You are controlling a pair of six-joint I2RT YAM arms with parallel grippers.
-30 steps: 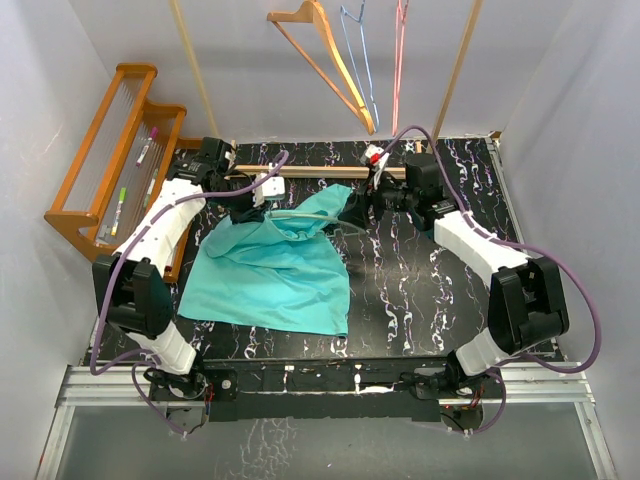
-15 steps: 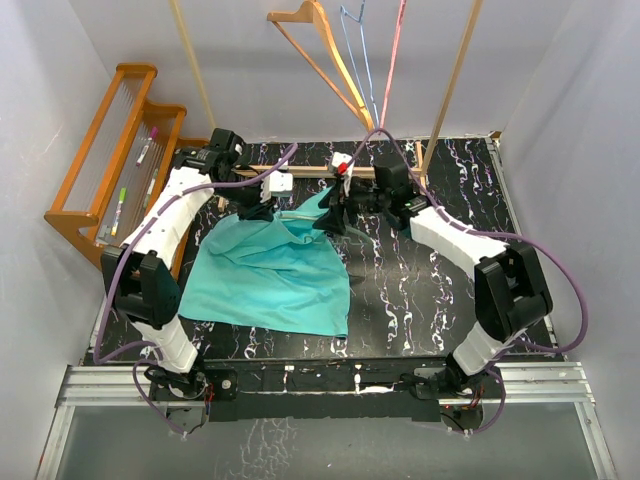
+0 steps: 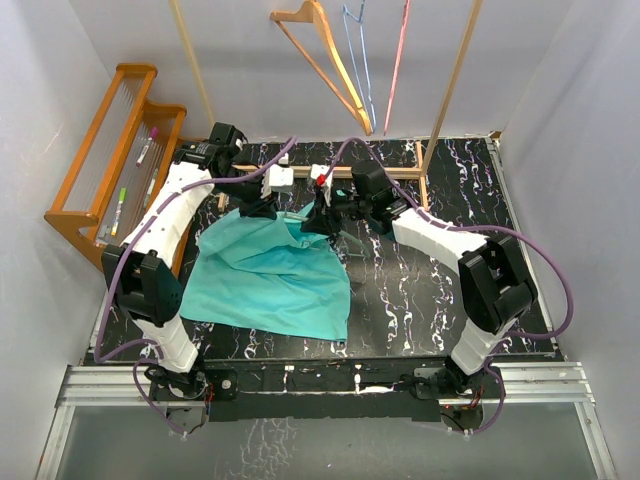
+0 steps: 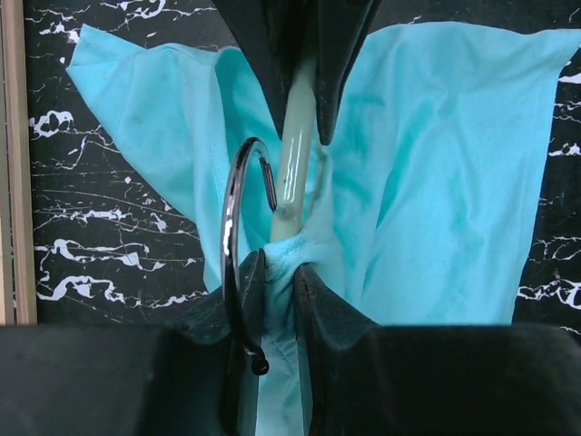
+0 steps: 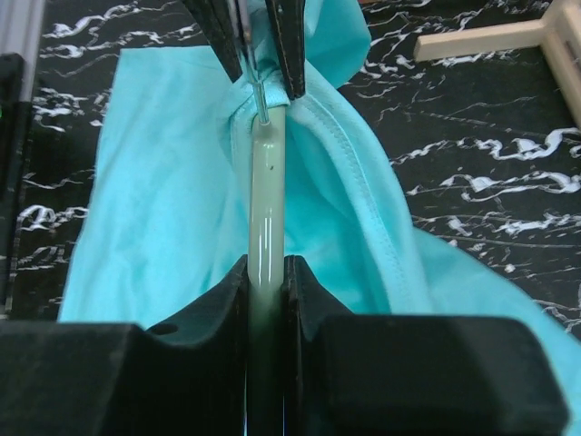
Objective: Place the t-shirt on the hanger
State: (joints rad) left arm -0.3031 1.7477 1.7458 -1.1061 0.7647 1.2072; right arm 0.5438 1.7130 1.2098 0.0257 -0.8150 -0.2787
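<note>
Step in hand, as judged: the hanger is being worked in through the collar.

- The t-shirt (image 3: 270, 275) is lying on the worktop (image 3: 420, 270) just in front of the wooden rack base (image 5: 481, 38). Its collar end is bunched up nearest that base. The hem is spread away from it, towards the arm bases.
- The hanger (image 5: 266, 200) is being held just in front of the rack base. One pale arm is exposed and the rest is covered by cloth.
- The exposed arm is being gripped by the right fingers (image 5: 304, 300), which are clenched on it.
- The bunched collar at the hanger's neck is being pinched by the left fingers (image 4: 322, 309), which are clamped tight. The dark metal hook (image 4: 228, 232) is standing out beside one finger. Whether the plastic neck is caught inside that pinch cannot be told.

Handling, as judged:
- The cloth is being treated as light, limp and stretchy, and apt to slide off smooth plastic. It is best taken at the stitched collar or a shoulder seam.
- The hanger is being treated as light, slim, slightly springy and slick. It is best taken on the bare arm or at the neck under the hook
</note>
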